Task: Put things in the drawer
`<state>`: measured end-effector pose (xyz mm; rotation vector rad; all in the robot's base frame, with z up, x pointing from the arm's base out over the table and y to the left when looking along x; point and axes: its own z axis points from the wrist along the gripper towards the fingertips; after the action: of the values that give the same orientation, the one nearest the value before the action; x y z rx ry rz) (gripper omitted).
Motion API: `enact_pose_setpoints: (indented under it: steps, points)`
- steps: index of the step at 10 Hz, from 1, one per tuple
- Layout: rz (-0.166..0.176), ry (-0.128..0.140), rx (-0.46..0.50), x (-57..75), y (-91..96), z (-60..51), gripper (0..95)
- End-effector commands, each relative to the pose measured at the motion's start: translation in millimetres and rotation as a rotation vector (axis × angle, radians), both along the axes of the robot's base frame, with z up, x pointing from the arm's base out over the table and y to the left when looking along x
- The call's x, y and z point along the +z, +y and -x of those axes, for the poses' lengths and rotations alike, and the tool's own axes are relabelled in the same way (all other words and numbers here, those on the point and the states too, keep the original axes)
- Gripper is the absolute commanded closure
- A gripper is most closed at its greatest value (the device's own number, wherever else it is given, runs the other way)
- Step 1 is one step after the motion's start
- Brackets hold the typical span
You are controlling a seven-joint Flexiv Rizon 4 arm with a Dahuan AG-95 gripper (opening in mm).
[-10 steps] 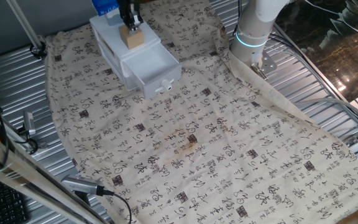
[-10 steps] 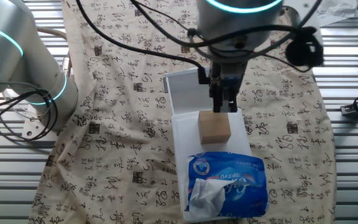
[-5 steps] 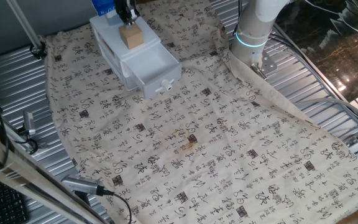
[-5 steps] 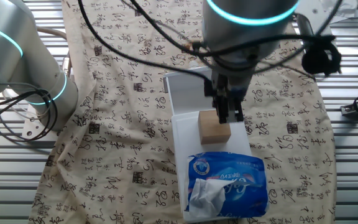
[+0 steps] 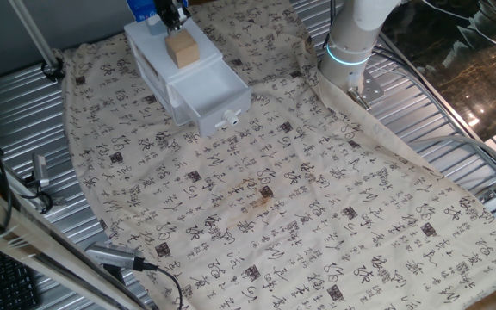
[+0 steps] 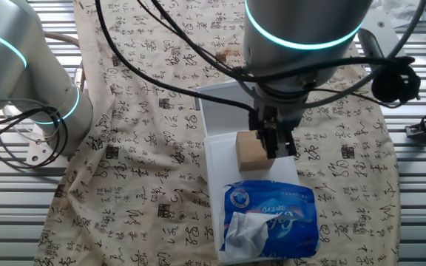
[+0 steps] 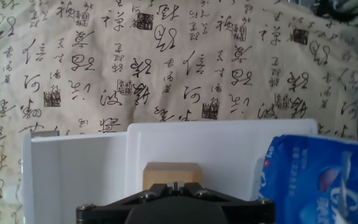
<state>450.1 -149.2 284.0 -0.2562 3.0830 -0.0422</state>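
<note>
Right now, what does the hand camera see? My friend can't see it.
A small wooden block sits on top of a white cabinet, right in front of the dark gripper at the bottom edge. A blue tissue pack is at the right, and cloth with black writing is behind.

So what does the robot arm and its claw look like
The arm is thick, smooth and silver-grey, with a glowing cyan ring around a joint. Black cables loop loosely over it. The claw is small and black, with two narrow fingers.
</note>
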Motion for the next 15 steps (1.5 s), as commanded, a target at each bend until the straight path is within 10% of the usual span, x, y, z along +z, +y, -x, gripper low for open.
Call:
enact_pose_setpoints:
  steps: [1, 14, 15]
  points:
    - [-0.005, 0.014, 0.002, -1.1, 0.5, 0.0, 95.0]
    - [0.001, 0.017, -0.028, -13.0, -1.4, 6.9, 95.0]
    - [0.001, 0.014, -0.011, -13.1, -1.4, 7.0, 76.0]
